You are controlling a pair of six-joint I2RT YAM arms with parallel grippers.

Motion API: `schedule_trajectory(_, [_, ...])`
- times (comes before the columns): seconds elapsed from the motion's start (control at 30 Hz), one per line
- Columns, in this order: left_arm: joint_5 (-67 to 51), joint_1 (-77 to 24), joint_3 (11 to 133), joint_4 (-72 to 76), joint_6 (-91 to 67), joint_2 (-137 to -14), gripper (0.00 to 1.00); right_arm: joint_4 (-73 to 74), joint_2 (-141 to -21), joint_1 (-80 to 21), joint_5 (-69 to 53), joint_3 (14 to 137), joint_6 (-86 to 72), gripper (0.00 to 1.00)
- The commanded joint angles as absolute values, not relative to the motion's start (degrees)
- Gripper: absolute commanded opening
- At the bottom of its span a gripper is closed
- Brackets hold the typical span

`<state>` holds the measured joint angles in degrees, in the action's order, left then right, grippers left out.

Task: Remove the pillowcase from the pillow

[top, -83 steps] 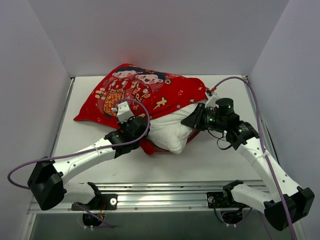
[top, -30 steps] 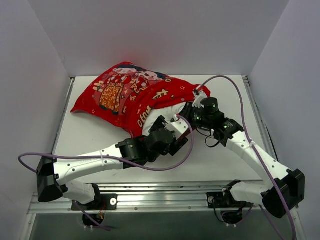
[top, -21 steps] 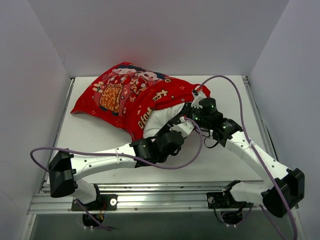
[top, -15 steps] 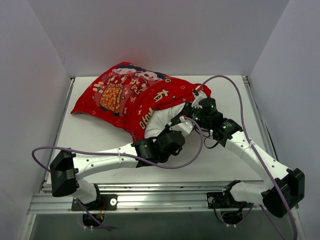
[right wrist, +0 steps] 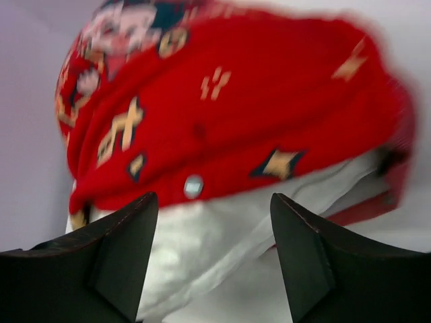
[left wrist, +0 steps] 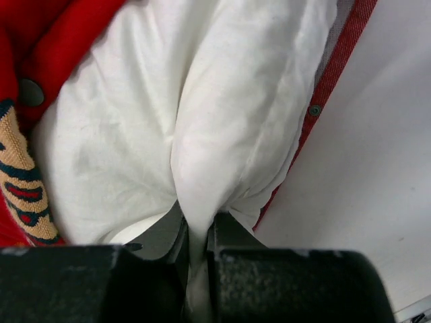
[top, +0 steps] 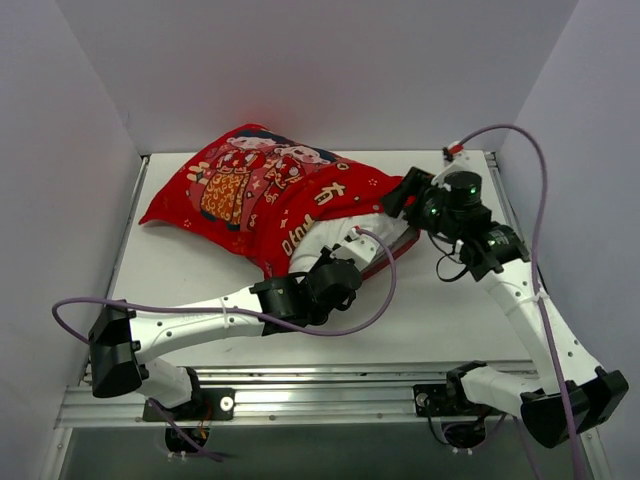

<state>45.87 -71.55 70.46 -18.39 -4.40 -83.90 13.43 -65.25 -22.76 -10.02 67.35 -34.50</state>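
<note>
Pillowcase (top: pixel 240 190): red, lying on table (top: pixel 180 262), left of centre, mouth facing right.
Pillow (top: pixel 332 237): white, bulging out of that mouth, the rest inside.
Left gripper (left wrist: pixel 197 235): pinched tight on a fold of pillow.
Right gripper (right wrist: pixel 212 202): fingers apart, holding nothing, near the mouth's right edge.
</note>
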Motion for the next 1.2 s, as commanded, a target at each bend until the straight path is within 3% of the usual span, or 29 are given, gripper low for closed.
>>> schedule_trajectory(0.0, [47.9,-71.1,71.5,-19.6,-6.4,-81.7,0.02,15.3,-62.8,-17.9,-0.7,71.3,-31.2,0.64])
schedule_trajectory(0.13, [47.7,-71.1,72.7,-20.5,-6.4,-81.6,0.02,17.1,-63.4,-14.2,2.7,71.0,-31.0,0.66])
schedule_trajectory(0.27, [47.6,-71.1,73.1,-20.4,-6.2,-81.1,0.02,16.4,-63.7,-10.4,-1.9,68.4,-33.3,0.63])
schedule_trajectory(0.73, [46.8,-71.2,72.5,-20.0,-6.4,-80.6,0.02,7.8,-64.2,-10.4,-7.4,57.4,-43.0,0.61])
schedule_trajectory(1.17, [45.5,-71.2,71.5,-21.7,-7.6,-78.9,0.02,3.1,-69.0,-10.3,-6.5,58.4,-44.6,0.49])
